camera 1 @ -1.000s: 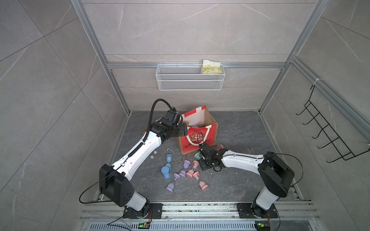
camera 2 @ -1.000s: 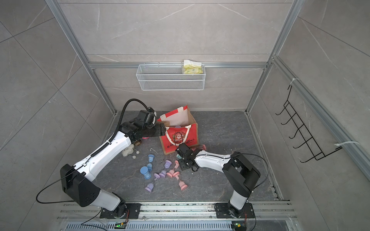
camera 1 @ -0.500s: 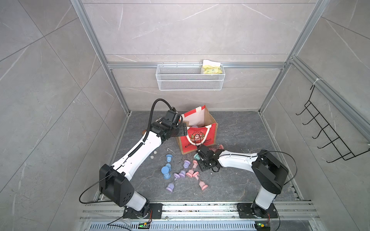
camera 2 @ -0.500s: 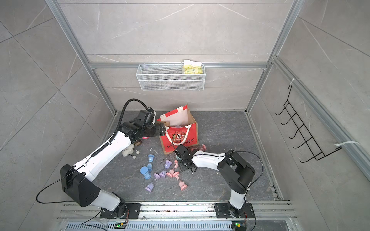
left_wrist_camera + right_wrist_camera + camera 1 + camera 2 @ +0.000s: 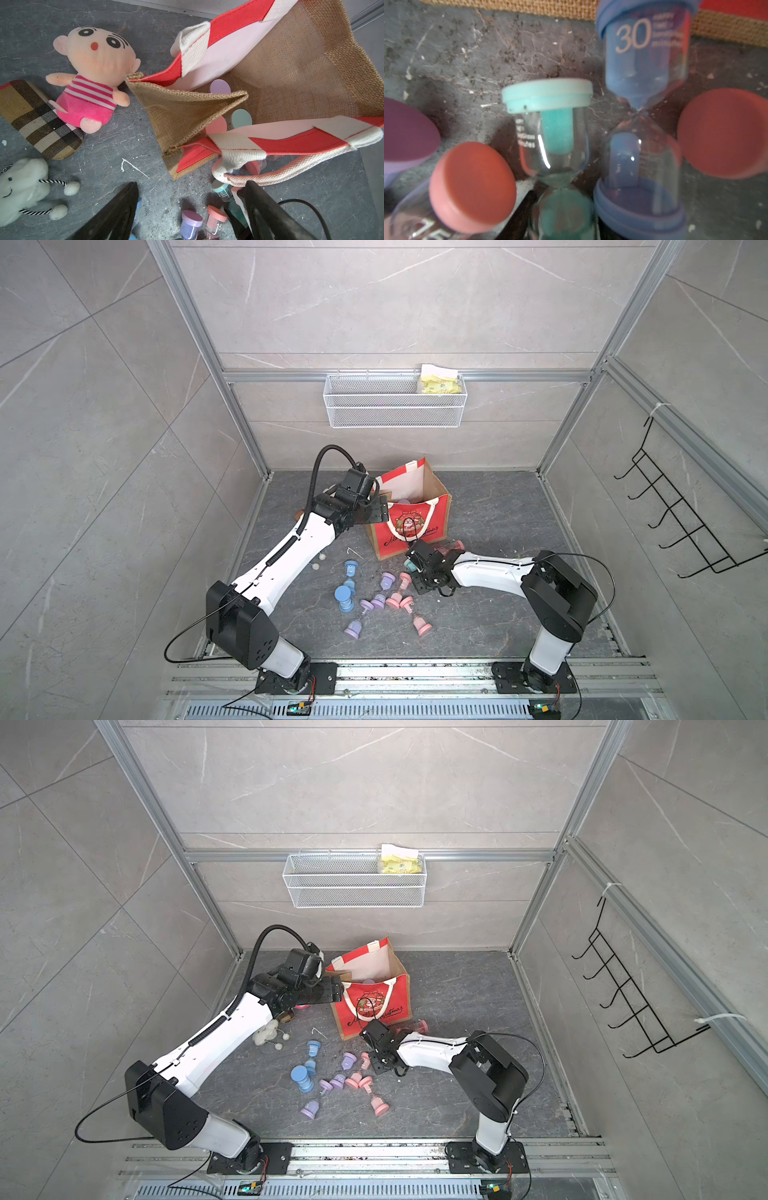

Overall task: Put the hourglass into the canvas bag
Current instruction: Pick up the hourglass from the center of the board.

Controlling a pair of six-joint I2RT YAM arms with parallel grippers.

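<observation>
Top views: bag (image 5: 415, 531) upright, far centre; left gripper (image 5: 376, 508) at its left rim; right gripper (image 5: 414, 568) low, at its near side.
Left wrist: jaws wide apart, empty.
Right wrist: teal hourglass (image 5: 550, 124) between jaws, beside bag's base; grip cannot be told.

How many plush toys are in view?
2. A pink doll lies between the plaid case and the canvas bag; a white fluffy toy lies beside the case, nearer the robot's base. The left arm may hide more.
</observation>
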